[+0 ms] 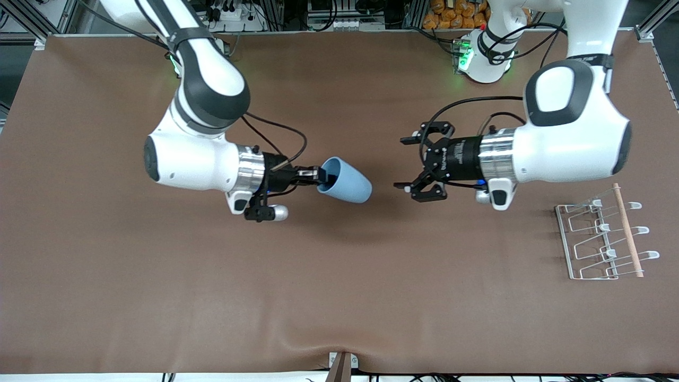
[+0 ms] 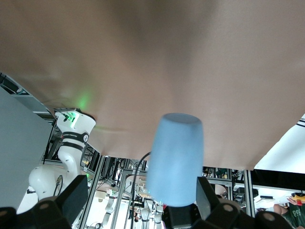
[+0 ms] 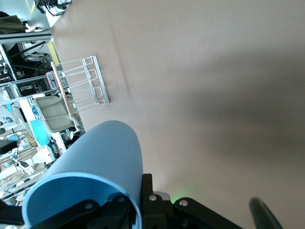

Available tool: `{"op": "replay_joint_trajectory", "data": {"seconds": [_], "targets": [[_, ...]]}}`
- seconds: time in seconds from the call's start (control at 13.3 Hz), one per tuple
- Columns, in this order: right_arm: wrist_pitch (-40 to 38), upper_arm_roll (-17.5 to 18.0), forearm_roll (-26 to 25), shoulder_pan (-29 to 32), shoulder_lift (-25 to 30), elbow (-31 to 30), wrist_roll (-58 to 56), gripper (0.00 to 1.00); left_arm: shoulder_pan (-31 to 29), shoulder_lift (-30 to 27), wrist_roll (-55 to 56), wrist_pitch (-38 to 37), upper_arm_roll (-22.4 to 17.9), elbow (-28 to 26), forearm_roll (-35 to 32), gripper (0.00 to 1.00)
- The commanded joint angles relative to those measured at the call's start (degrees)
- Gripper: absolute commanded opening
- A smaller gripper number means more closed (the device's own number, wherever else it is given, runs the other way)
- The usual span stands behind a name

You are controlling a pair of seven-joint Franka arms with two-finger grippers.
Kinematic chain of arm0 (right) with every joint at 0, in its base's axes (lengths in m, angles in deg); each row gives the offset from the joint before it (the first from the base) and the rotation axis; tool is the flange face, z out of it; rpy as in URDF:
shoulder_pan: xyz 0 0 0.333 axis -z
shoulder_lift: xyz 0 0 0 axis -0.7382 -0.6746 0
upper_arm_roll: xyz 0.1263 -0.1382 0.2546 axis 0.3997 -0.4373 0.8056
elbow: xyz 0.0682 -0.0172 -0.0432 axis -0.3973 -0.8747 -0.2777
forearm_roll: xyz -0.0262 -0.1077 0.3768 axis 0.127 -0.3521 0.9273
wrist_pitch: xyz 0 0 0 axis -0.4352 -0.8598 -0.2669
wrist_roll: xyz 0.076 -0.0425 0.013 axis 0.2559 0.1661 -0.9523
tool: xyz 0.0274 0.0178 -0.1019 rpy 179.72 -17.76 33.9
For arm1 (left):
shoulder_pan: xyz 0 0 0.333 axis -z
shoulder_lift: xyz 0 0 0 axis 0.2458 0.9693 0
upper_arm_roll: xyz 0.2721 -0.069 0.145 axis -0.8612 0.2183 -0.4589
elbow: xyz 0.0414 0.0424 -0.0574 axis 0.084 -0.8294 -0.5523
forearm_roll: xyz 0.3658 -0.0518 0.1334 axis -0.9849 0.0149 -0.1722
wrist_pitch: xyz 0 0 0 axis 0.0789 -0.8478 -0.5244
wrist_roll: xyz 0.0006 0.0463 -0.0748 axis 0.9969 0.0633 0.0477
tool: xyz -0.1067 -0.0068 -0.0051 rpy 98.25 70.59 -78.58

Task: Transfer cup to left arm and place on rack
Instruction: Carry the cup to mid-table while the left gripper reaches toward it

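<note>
Right pincer [image 1: 317, 175] gripping cup [image 1: 346, 181] rim, left pincer [image 1: 406, 163] open, rack [image 1: 604, 239] apart

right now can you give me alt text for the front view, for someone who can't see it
The right arm's tool holds a light-blue cup by its rim, tipped sideways above the brown table, its base pointing at the left arm's open tool close by. A white wire rack sits at the left arm's end of the table.

Brown table [image 1: 339, 297], orange items [image 1: 456, 13] above.
</note>
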Motion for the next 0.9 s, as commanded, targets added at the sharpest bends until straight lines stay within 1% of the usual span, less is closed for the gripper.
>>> {"op": "replay_joint_trajectory", "data": {"seconds": [0.0, 0.15, 0.38, 0.53, 0.68, 0.83], "targets": [[-2.42, -0.11, 1.02, -1.31, 1.45, -0.17, 6.5, 0.0, 1.11, 1.51, -3.94, 0.5, -0.18, 1.28, -5.21, 1.0], [-4.36, -0.11, 1.02, -1.23, 2.15, -0.17, 8.63, 0.0, 1.56, 2.47, -3.52, 2.16, -0.26, 1.37, -5.6, 1.0], [-3.58, -0.11, 1.11, -2.18, 2.06, 0.01, 9.69, 0.0, 2.43, 3.35, -3.0, 4.62, -0.26, 1.2, -5.42, 1.0], [-1.48, -0.11, 1.11, -2.71, 1.98, 0.1, 9.69, 0.0, 3.23, 3.27, -2.99, 5.85, -0.09, 1.11, -4.99, 1.0], [2.99, -0.11, 1.02, -4.21, 1.98, 0.18, 9.6, 0.0, 3.67, 3.27, -2.47, 5.86, -0.09, 0.93, -4.28, 1.0], [4.51, -0.11, 1.2, -4.39, 1.62, 0.18, 9.6, 0.0, 4.45, 3.7, -2.55, 5.94, -0.09, 0.93, -4.19, 1.0]]}}
